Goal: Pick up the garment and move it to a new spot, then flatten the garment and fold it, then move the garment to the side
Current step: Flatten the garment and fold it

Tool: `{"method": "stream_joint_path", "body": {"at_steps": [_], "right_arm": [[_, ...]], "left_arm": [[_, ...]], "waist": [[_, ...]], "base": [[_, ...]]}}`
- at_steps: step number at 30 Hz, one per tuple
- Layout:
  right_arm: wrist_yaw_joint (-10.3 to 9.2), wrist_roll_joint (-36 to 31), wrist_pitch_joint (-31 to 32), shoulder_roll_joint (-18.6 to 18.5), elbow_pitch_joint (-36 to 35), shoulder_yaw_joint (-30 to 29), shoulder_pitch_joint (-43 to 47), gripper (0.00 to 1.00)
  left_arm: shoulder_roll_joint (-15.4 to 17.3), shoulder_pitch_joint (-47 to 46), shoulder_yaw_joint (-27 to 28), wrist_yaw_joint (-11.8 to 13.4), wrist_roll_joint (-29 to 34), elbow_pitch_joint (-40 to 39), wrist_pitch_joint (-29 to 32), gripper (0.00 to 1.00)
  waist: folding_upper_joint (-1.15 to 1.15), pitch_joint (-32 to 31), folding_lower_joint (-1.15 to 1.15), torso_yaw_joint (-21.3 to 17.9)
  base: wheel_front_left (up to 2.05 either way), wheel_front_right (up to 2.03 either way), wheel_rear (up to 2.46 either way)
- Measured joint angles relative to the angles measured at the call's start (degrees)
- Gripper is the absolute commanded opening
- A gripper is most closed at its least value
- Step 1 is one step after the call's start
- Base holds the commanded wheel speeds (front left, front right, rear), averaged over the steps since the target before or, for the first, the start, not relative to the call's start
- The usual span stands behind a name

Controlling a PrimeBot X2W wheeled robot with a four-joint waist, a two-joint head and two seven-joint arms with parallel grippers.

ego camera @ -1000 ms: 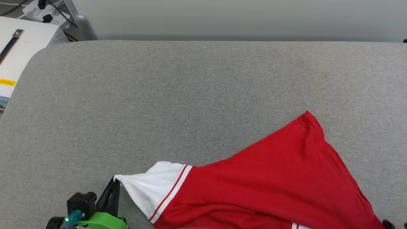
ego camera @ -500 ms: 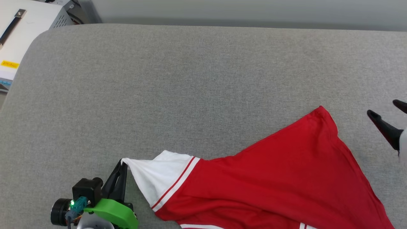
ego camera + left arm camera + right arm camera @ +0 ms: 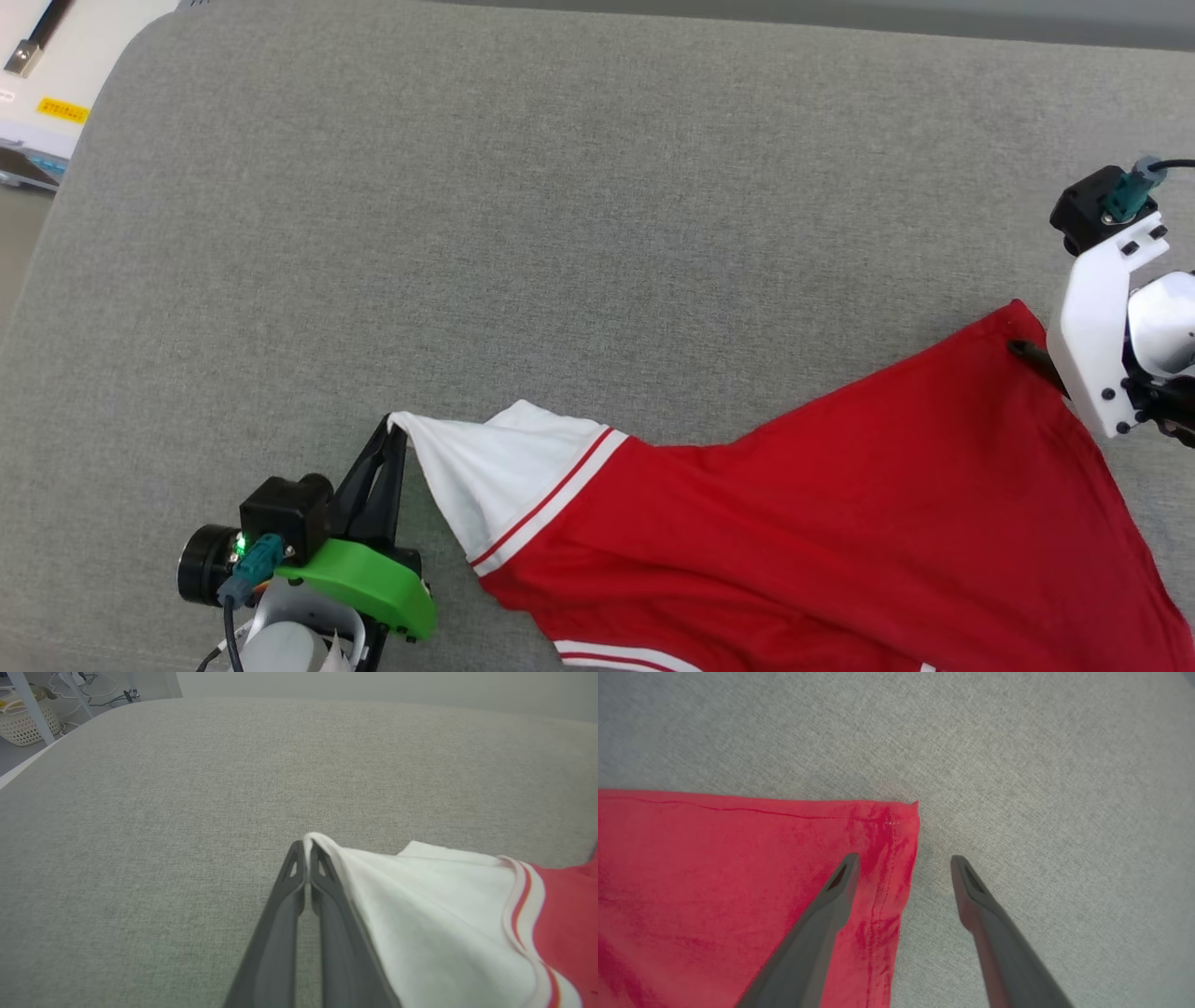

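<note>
Grey woven-fabric pad, far-left corner rounded. On it: one garment, red, spread over the pad's near right part; its white sleeve with red stripes points toward the pad's left side.

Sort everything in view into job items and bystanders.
Job: garment on the grey cushion; left gripper, shut on its white sleeve; right gripper, open at its red corner.
Bystanders: white case with yellow label; pale basket.
</note>
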Motion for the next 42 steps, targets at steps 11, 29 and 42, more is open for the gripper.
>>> {"method": "stream_joint_path", "body": {"at_steps": [11,29,42], "right_arm": [[0.04,2.7,-9.3,1.8,15.8,7.6,-3.4,1.0],[0.0,7.6,-30.4,0.4,15.0,11.0,-3.3,0.0],[0.0,8.0,-37.7,-2.1,0.9,0.2,0.7,0.0]], "left_arm": [[-2.5,-3.1,-0.6,-1.7,1.1,1.0,0.0,0.0],[-1.2,-1.3,2.0,-2.4,3.2,0.7,0.0,0.0],[6.3,-7.9,5.6,-2.4,4.4,-11.8,3.9,0.0]], "waist": [[0.0,4.1,-0.01,3.3],[0.0,-2.8,0.0,0.4],[0.0,-8.8,0.0,-3.5]], "base": [[0.0,0.0,0.0],[0.0,0.0,0.0],[0.0,0.0,0.0]]}}
